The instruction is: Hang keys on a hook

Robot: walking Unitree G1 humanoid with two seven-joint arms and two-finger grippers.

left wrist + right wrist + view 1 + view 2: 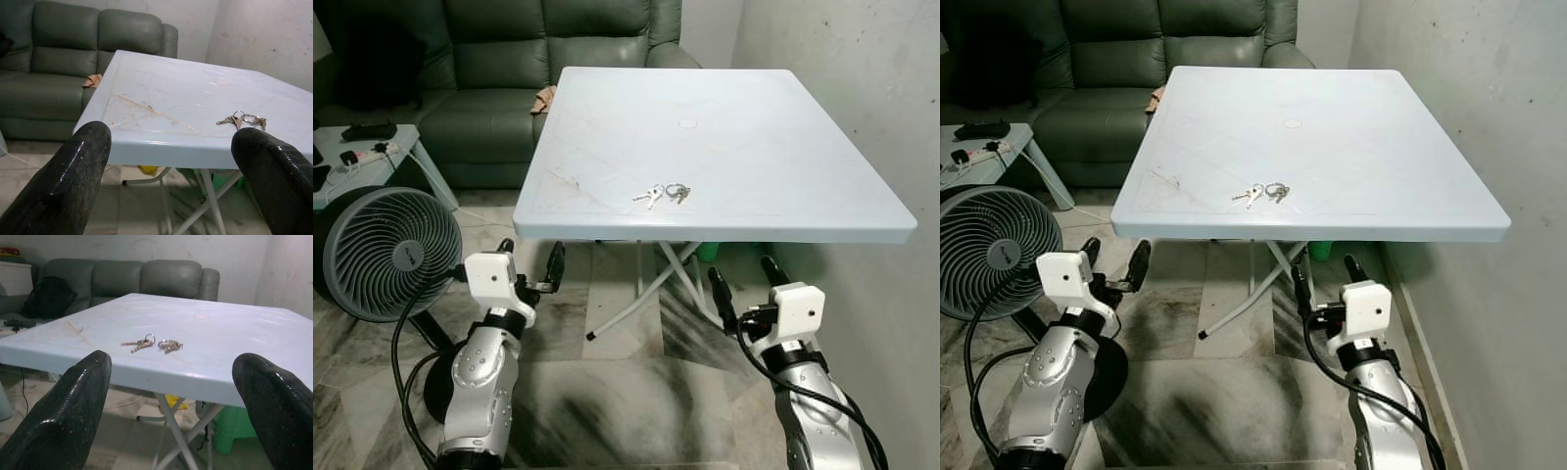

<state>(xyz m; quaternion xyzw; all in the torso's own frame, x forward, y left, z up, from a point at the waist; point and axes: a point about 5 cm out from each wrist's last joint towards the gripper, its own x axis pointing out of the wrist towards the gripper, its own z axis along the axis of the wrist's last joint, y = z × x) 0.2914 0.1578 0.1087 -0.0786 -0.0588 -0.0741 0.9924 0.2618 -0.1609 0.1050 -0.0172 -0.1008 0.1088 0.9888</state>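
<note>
Two bunches of keys [662,194] on separate rings lie near the front edge of a pale blue folding table [754,147]. The same keys [242,120] appear in the left wrist view and, as keys [151,343], in the right wrist view. My left gripper [530,258] is held higher than and in front of the table's front left corner, fingers apart and empty. In front of the front edge to the right, my right gripper [744,279] is also open and empty. No hook can be made out.
A dark green sofa [499,69] stands behind the table, with a small cloth [544,98] on its seat. A grey floor fan [382,250] sits at my left, beside a small side table [362,157] with cables. A bare wall [862,108] runs along the right.
</note>
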